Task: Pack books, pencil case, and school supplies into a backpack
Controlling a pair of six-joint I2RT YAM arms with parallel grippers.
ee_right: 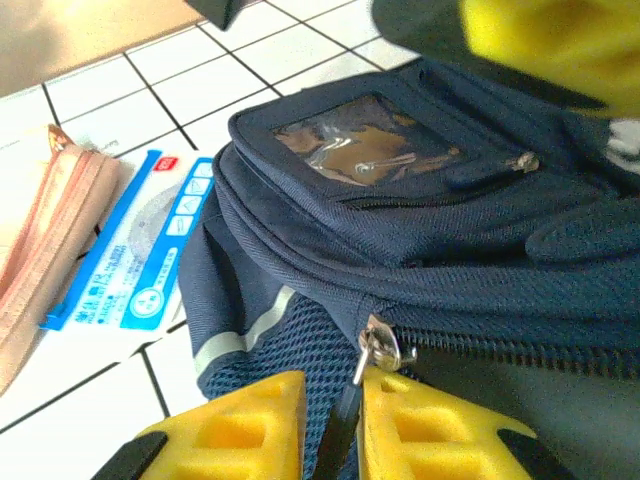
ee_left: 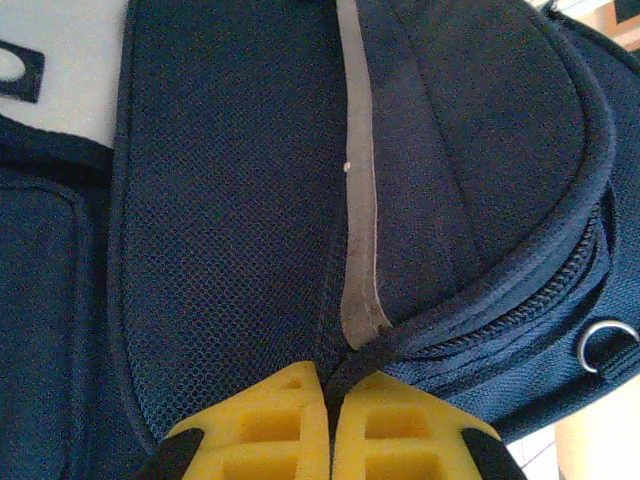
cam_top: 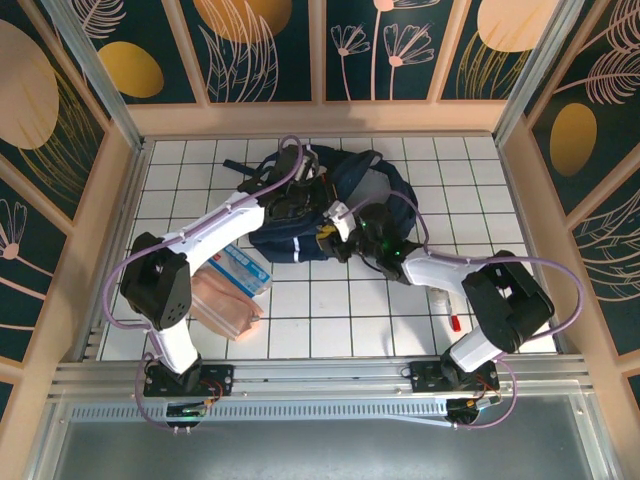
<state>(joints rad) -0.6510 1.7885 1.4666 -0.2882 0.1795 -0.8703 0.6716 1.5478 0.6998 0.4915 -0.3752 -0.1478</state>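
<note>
The navy backpack (cam_top: 378, 186) lies at the back middle of the tiled table. My left gripper (cam_top: 300, 207) rests on top of it, its jaws (ee_left: 332, 392) shut on the bag's navy fabric edge at the end of a grey stripe. My right gripper (cam_top: 336, 233) is at the bag's near edge. Its yellow fingers (ee_right: 335, 385) stand slightly apart, open, with the black zipper pull (ee_right: 338, 432) hanging between them under the metal slider (ee_right: 378, 345). The peach pencil case (cam_top: 226, 305) lies front left. A whitish stick (cam_top: 440, 297) and a red pen (cam_top: 455, 322) lie front right. The books are out of view.
A blue-and-white flat packet (cam_top: 246, 268) lies between the pencil case and the backpack, also seen from the right wrist (ee_right: 130, 250) next to the peach pouch (ee_right: 50, 230). Wooden walls enclose the table on three sides.
</note>
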